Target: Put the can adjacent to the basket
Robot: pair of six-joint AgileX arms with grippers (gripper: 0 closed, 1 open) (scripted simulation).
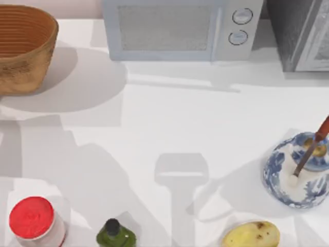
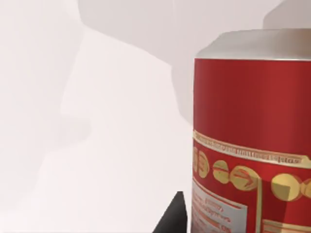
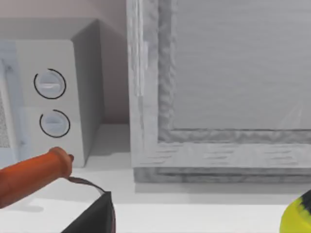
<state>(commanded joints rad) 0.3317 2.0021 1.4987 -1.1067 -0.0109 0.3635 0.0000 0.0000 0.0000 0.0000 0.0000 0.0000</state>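
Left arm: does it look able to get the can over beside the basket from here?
Probably yes. The can sits right against the left wrist camera, seemingly held or nearly so, though the grip itself isn't visible. In the top view the white table beside the basket is bare, with the microwave farther right.

Your left gripper shows as one dark fingertip (image 2: 172,216) in the left wrist view, a black wedge just beside the can (image 2: 252,136), which stands very close to that wrist's camera. Whether the finger touches the can, you cannot tell. Your right gripper shows as one dark fingertip (image 3: 95,216) in the right wrist view, with that wrist held level and facing the back of the table. How either pair of fingers stands cannot be judged.
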